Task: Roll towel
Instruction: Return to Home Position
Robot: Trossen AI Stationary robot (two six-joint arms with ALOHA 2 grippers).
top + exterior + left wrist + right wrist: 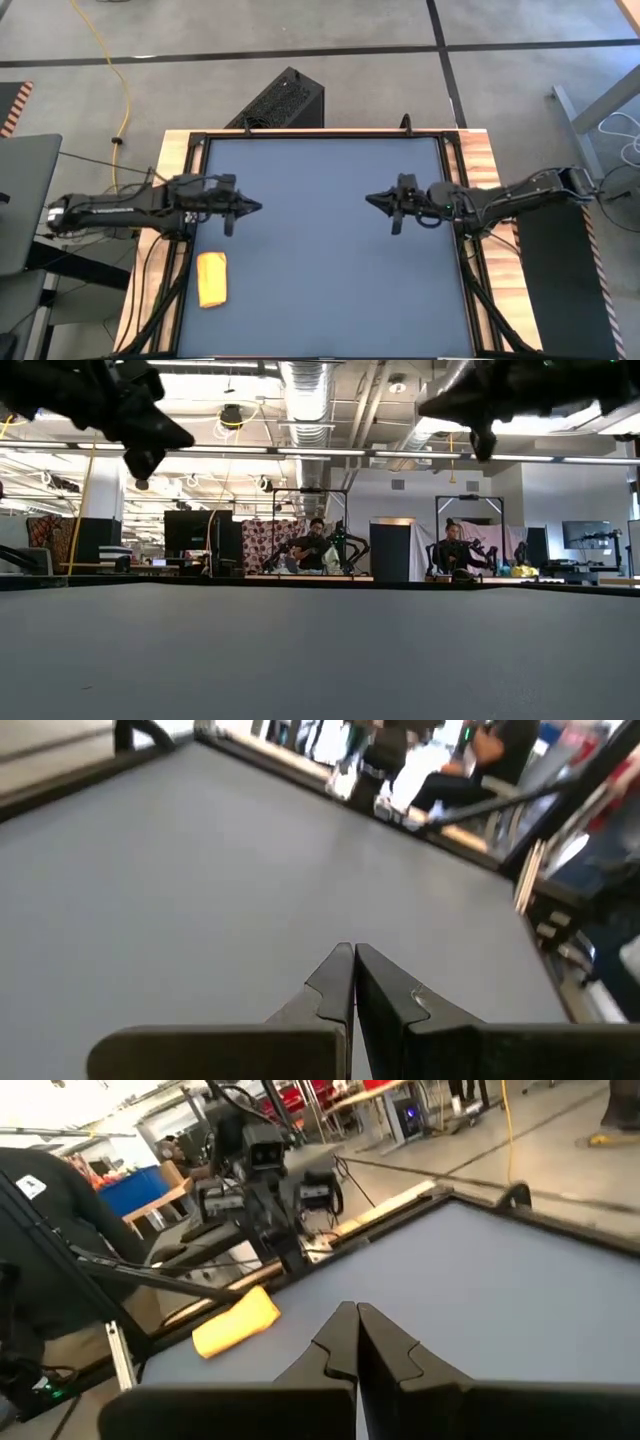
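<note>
Dark blue tabletop (pixel 330 260) carries the towel (pixel 212 278), rolled into a compact bundle, by its left edge toward the near corner. Left gripper (pixel 255 207) hangs raised just beyond the towel, fingers pressed together, holding nothing. Right gripper (pixel 372 199) faces it from the right, likewise closed and empty.

My left gripper (pixel 180 435) hangs at the top left, high above the table (pixel 320 650), its tip pointing right. My right gripper (pixel 432 405) hangs at the top right, pointing left, well apart from it. Beyond the table's far edge two people sit, one (pixel 315 545) near the middle, the other (pixel 452 545) further right, with a dark cabinet (pixel 391 550) between them. Ducts (pixel 310 390) run overhead.
</note>
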